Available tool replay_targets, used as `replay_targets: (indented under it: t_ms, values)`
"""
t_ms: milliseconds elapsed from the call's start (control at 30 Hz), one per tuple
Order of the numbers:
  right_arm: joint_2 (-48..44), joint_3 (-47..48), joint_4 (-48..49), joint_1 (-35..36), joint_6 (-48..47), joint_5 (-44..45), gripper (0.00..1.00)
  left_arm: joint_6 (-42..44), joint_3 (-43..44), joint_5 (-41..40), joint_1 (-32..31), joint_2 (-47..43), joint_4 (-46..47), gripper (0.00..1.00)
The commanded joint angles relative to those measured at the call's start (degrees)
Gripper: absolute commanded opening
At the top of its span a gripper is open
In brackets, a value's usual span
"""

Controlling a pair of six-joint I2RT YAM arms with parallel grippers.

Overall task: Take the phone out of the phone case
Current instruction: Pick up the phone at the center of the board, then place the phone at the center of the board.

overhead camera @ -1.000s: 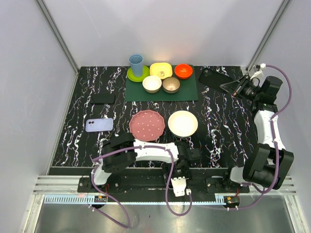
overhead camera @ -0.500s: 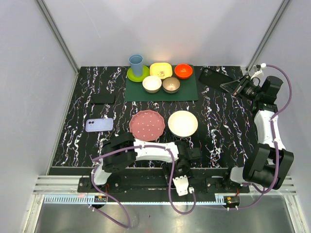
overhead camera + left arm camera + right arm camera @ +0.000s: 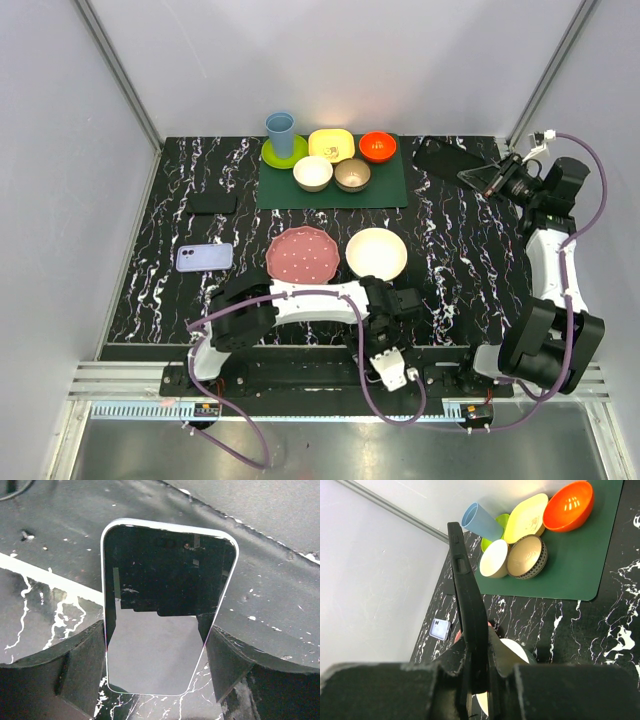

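In the left wrist view the phone (image 3: 165,580) shows its dark glossy screen. The pale lavender phone case (image 3: 165,523) rims it. My left gripper (image 3: 156,645) is shut across the case's long sides, a finger (image 3: 85,665) on each flank. From above, the case (image 3: 388,368) hangs at the table's near edge below the left gripper (image 3: 383,335). At the back right, my right gripper (image 3: 492,178) is shut on a thin black slab (image 3: 445,158) held in the air. It appears edge-on with side buttons (image 3: 465,575) between the right gripper (image 3: 479,650) fingers.
A lavender phone-sized slab (image 3: 204,257) and a black flat one (image 3: 214,203) lie at the left. A pink plate (image 3: 303,256) and a cream plate (image 3: 376,254) sit mid-table. The green mat (image 3: 385,185) behind carries a blue cup (image 3: 280,130) and several bowls.
My left gripper has swung the cased phone to the right along the near edge. The right gripper has drifted slightly right with the black slab.
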Motion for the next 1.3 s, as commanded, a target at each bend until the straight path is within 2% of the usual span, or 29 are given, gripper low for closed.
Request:
replay_targets:
  t_ms: [0,333,933,1133,1267]
  values:
    - [-2.16,0.28,3.44,-1.24,1.33,-1.67,0.0,-4.25,3.82,3.22,1.03,-2.23,1.31,0.01]
    - [-4.88,0.63,4.41,-6.68,2.74,-0.8,0.0,-10.49,10.93,1.9,3.4,1.55,3.25,0.0]
    - [-8.48,3.18,1.07,-18.99,3.18,1.4,0.0,-19.89,27.45,5.51,5.87,10.33,10.19,0.0]
    - [-11.11,3.18,-0.6,-20.49,0.46,3.24,0.0,-23.67,30.27,4.37,6.31,13.06,17.48,0.0]
    - [-12.7,3.18,-2.18,-21.28,-0.86,5.53,0.0,-24.29,32.02,0.69,6.66,15.34,23.1,0.01]
